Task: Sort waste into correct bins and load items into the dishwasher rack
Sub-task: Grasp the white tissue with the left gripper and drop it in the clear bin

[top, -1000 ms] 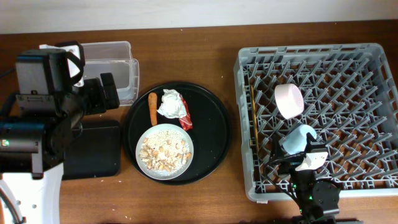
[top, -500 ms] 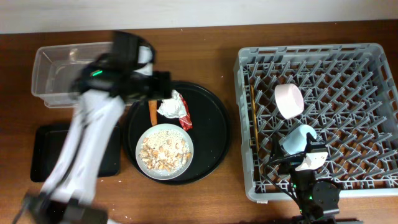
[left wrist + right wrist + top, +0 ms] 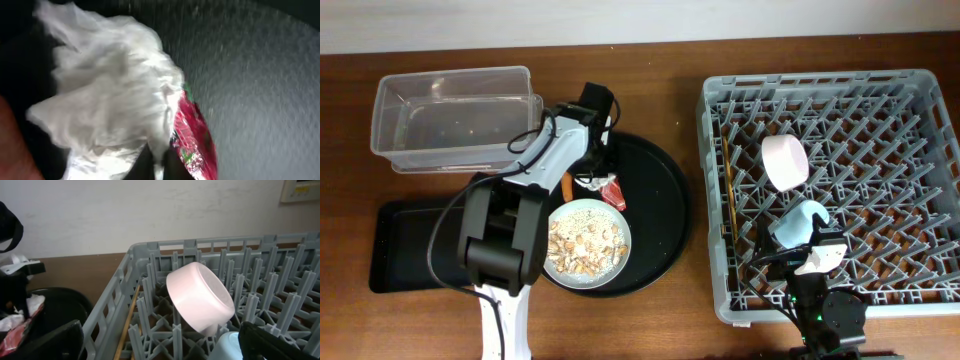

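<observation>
My left gripper (image 3: 592,172) is down on the round black tray and shut on a fold of the crumpled white tissue (image 3: 110,85). Its dark fingertips (image 3: 147,162) pinch the fold. The red wrapper (image 3: 196,142) (image 3: 614,193) lies against the tissue's right side and shows beside the gripper. An orange carrot stick (image 3: 566,186) pokes out beside the arm. The pale plate (image 3: 585,243) holds beige scraps. The clear tub (image 3: 455,118) and flat black tray (image 3: 410,245) sit to the left. In the grey rack (image 3: 920,190) are a white bowl (image 3: 784,162), a light-blue cup (image 3: 800,222) and chopsticks (image 3: 728,190). My right gripper (image 3: 165,350) stands open by the rack's near edge.
The round black tray (image 3: 660,215) lies between the bins and the rack. My left arm stretches over the plate's left rim and the flat tray's right edge. In the right wrist view the bowl (image 3: 200,297) leans on the pegs, with a chopstick (image 3: 131,317) along the rack wall.
My left arm has swung from over the tub and flat tray to the round tray, come down on the tissue and shut on it. The right arm has not moved.
</observation>
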Controlling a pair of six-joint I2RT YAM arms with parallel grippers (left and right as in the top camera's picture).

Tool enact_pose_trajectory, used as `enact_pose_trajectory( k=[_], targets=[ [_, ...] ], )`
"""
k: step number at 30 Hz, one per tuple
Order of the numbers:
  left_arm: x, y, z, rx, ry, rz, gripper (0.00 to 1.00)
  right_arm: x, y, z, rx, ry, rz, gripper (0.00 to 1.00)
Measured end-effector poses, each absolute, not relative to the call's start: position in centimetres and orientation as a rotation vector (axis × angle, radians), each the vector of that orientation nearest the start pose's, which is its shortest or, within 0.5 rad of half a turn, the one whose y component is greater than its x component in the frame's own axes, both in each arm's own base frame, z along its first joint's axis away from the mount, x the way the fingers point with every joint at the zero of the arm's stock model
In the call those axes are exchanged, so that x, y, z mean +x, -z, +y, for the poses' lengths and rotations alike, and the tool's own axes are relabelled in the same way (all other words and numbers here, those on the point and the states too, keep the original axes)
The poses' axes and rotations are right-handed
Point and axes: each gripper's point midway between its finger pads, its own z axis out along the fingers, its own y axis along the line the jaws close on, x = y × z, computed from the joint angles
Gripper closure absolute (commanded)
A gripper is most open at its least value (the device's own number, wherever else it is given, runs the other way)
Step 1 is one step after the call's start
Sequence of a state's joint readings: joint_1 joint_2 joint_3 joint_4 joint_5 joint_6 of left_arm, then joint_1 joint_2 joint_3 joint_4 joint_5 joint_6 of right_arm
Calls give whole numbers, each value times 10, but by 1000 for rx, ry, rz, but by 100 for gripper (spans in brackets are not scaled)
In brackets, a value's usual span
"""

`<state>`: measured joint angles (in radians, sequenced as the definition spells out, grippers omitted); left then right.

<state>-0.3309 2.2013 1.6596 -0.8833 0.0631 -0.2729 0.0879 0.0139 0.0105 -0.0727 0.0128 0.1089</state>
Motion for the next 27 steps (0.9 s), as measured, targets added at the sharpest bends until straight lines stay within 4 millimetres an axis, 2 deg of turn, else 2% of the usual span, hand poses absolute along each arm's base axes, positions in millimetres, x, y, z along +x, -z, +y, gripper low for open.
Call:
enact_pose_trajectory(
  k=[3, 9, 12, 13, 16, 18, 19, 20, 21, 22, 23, 24, 27],
  targets=[
    [427, -29, -159, 95, 153, 3022, 100, 246, -158, 19, 27, -140, 1649, 2],
    [432, -88, -160, 96, 182, 2948, 100, 246, -158, 20, 27, -140, 1649, 2],
    [434, -114, -153, 82, 174, 2890, 100, 246, -158, 20, 27, -140, 1649, 2],
    [440, -127, -139, 44, 135, 2847, 100, 246, -158, 20, 26, -140, 1649, 2],
    [485, -171, -73, -142, -6, 2623, 100, 246, -158, 20, 26, -140, 1649, 2],
    [506, -186, -32, -239, -73, 2522, 100, 246, -158, 19, 27, -140, 1649, 2],
    [516, -187, -12, -282, -104, 2486, 92, 246, -158, 19, 26, -139, 1649, 2],
    [521, -185, -3, -304, -118, 2474, 59, 246, -158, 20, 26, -139, 1649, 2],
    [522, -180, 3, -312, -129, 2479, 18, 246, -158, 20, 26, -140, 1649, 2],
    [525, -174, 9, -321, -138, 2484, 13, 246, -158, 19, 26, -139, 1649, 2],
    [525, -166, 15, -333, -151, 2499, 13, 246, -158, 20, 26, -139, 1649, 2],
    [524, -160, 20, -343, -160, 2514, 8, 246, -158, 20, 26, -140, 1649, 2],
    [515, -168, 23, -337, -158, 2560, 11, 246, -158, 20, 27, -140, 1649, 2]
  ],
)
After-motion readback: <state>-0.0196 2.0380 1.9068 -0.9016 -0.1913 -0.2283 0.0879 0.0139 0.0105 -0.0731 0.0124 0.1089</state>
